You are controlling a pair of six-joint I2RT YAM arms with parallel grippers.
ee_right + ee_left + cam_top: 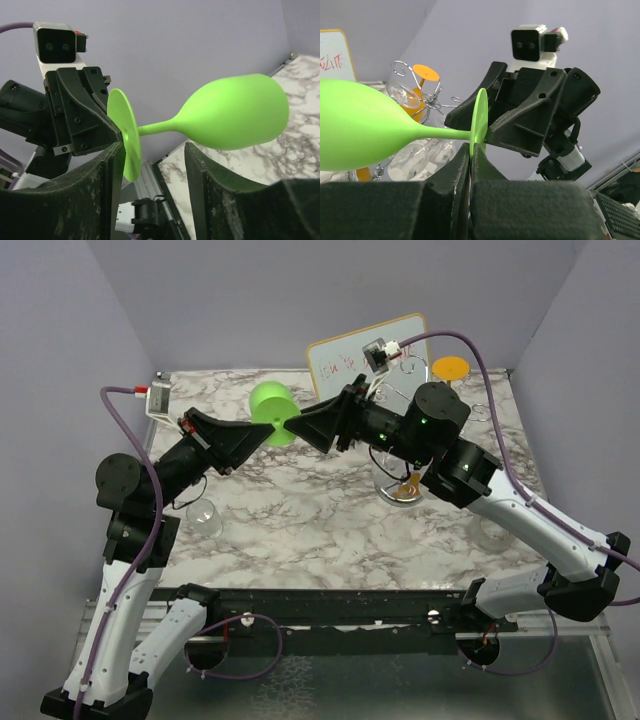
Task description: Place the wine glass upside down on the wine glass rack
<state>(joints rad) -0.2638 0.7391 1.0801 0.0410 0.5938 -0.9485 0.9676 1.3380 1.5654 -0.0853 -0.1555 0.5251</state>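
Left arm (150, 485) reaching forward-right, left gripper (471, 148) pinched shut on the foot of the green wine glass (270, 405), held sideways mid-air; right arm (520, 510) folded leftward, right gripper (152, 148) jaws apart astride its foot; wine glass rack (436, 100) behind.

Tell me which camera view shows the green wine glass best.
The right wrist view: the green wine glass appears whole in profile: bowl, stem, foot. The left wrist view cuts off its bowl and shows the foot edge-on. Top external shows it small, partly covered.

wine glass (365, 130): cut by left edge | rack (434, 101): partly behind glass
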